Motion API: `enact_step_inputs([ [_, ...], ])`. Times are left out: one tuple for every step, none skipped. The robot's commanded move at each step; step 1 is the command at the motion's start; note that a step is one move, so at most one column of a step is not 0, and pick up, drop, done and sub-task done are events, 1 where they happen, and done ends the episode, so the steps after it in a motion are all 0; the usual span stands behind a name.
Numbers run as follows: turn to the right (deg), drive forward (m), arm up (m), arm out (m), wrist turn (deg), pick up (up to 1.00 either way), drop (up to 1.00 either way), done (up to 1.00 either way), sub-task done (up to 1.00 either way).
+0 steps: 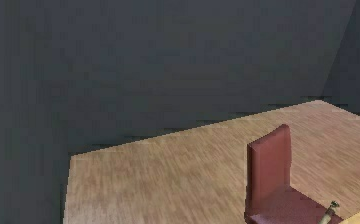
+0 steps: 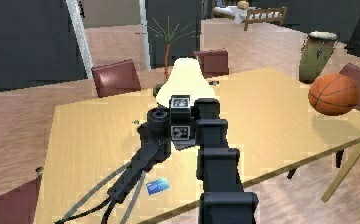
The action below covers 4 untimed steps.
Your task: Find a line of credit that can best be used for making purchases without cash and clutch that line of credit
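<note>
lying flat on the table (image 2: 88, 130), the blue card (image 2: 156, 185) sat near the near edge, between the gripper (image 2: 128, 182) and the arm (image 2: 223, 170). i could not tell whether the fingers (image 2: 140, 165) stood apart or together, nor whether they held anything. the likely trouble: a card this thin gives little to catch, so a low sweep could push it along the smooth top and off the edge. a bump to the table could also set the ball (image 2: 333, 93) rolling. the card's long axis ran roughly across the picture, rising slightly to the right; its 2 ends looked alike.
</note>
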Motion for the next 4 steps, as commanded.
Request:
enact_step_inputs([
  [0.0,0.0,0.0,0.0,45.0,0.0,0.0,0.0,0.0],
  [0.0,0.0,0.0,0.0,45.0,0.0,0.0,0.0,0.0],
  [0.0,0.0,0.0,0.0,18.0,0.0,0.0,0.0,0.0],
  [0.0,0.0,-0.3,0.0,0.0,0.0,0.0,0.0,0.0],
])
